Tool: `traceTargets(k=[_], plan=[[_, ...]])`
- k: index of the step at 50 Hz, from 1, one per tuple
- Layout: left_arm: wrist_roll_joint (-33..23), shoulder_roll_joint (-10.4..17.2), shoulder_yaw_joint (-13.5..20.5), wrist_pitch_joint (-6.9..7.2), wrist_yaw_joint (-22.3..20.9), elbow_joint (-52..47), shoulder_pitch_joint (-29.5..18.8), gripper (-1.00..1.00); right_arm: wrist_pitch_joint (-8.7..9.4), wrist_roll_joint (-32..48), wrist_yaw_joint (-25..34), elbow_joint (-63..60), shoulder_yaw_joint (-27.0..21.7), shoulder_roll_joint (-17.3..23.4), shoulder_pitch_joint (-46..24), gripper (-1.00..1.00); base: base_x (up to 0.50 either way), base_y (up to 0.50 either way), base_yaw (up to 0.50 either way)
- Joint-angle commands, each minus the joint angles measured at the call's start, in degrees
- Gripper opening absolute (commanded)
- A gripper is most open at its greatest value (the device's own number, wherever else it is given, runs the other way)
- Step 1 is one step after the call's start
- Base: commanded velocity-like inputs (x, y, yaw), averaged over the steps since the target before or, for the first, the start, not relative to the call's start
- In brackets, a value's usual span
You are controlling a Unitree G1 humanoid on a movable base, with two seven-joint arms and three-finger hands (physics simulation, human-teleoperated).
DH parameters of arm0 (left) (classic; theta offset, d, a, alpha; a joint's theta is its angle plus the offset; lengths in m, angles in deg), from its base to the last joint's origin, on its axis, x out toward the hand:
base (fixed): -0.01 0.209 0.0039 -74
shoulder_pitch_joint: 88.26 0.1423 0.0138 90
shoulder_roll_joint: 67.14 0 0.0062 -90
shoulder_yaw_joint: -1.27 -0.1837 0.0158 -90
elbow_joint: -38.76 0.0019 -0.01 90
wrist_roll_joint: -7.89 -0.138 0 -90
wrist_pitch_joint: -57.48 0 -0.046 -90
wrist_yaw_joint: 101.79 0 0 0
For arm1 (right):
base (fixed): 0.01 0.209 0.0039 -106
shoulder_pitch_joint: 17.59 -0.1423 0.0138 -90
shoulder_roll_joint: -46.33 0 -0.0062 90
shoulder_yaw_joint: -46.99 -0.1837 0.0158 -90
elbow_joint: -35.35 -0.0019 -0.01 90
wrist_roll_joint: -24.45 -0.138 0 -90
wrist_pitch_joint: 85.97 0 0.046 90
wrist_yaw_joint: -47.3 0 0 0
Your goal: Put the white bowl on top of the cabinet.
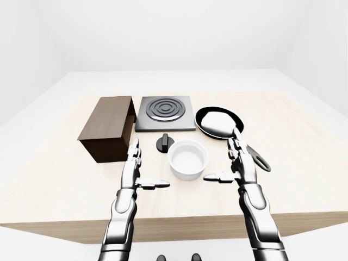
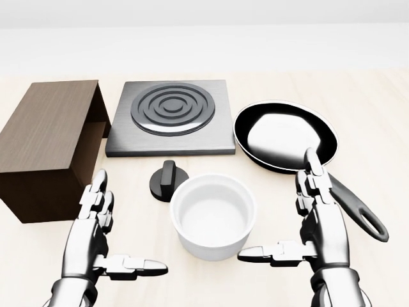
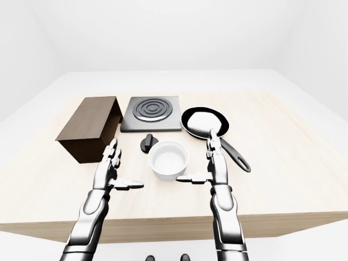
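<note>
The white bowl (image 2: pixel 213 215) stands upright and empty on the light wooden table (image 2: pixel 377 166), low in the middle of the head view. A dark brown cabinet (image 2: pixel 45 144), a box with its open side facing right, sits at the left. My left hand (image 2: pixel 118 236) is open at the bowl's lower left, fingers up and thumb pointing right, apart from the bowl. At the bowl's lower right my right hand (image 2: pixel 294 224) mirrors it, open, thumb pointing left toward the bowl without touching it.
A grey stove plate (image 2: pixel 169 116) with ring burners lies above the bowl. A black knob (image 2: pixel 167 180) stands between the plate and the bowl. A black frying pan (image 2: pixel 284 135) sits at the right, its handle (image 2: pixel 354 208) running down beside my right hand.
</note>
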Motion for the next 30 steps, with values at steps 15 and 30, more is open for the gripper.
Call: traceTargets(k=[15, 30], plan=[[-17.09, -0.64, -8.94, 5.79, 1.89, -12.72, 4.99, 1.00, 5.89, -2.68, 2.34, -10.33, -4.57, 1.29, 2.02, 1.00, 0.00, 0.00, 0.00], [-37.15, -3.14, -18.21, 5.79, 5.97, -21.34, 3.40, 1.00, 5.89, -3.55, 4.47, -14.72, -7.40, 1.62, 2.83, 1.00, 0.00, 0.00, 0.00]])
